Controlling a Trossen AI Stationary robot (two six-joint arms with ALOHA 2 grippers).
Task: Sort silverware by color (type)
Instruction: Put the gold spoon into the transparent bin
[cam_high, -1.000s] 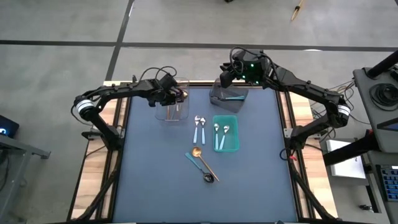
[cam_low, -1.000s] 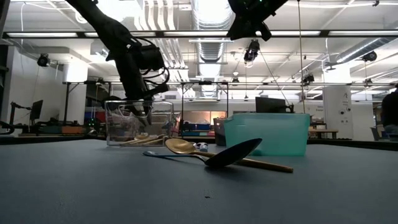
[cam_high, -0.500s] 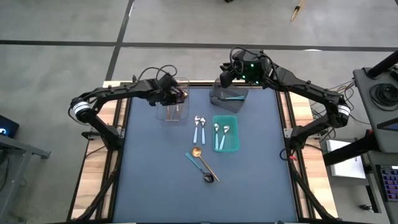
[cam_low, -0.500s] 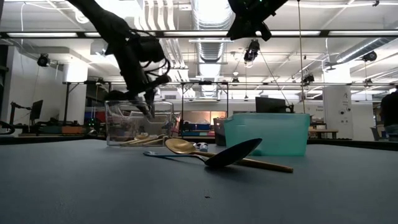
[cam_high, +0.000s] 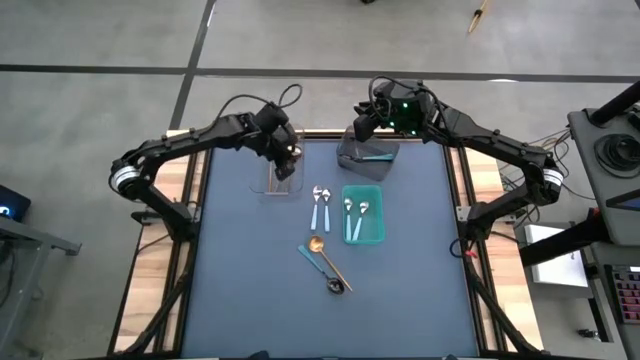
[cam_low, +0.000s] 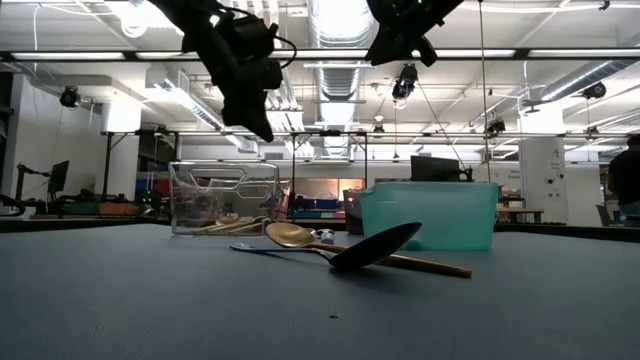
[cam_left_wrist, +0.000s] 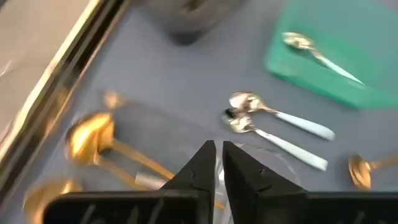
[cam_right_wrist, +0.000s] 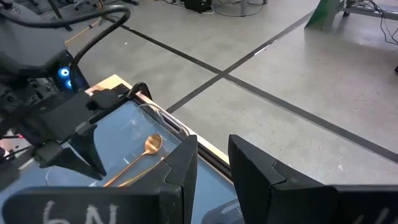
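the left claw (cam_high: 290, 160) hangs above the clear bin (cam_high: 277, 182), fingers pinched together with nothing between them. gold spoons (cam_left_wrist: 93, 137) lie in that clear bin. the right claw (cam_high: 363, 122) sits up over the grey bin (cam_high: 366, 152) at the far edge of the worktop (cam_high: 250, 280); can't really tell if its fingers are open or closed, there's a gap between them and nothing visibly held. a blue-handled spoon (cam_high: 376, 156) lies in the grey bin. two light-blue-handled spoons (cam_high: 320, 205) lie side by side on the worktop between the clear bin and the teal bin (cam_high: 375, 228), and two more (cam_high: 355, 218) are inside the teal bin. nearer the front, a gold spoon (cam_high: 328, 257) and a dark spoon (cam_high: 325, 270) with a teal handle lie crossed over each other.
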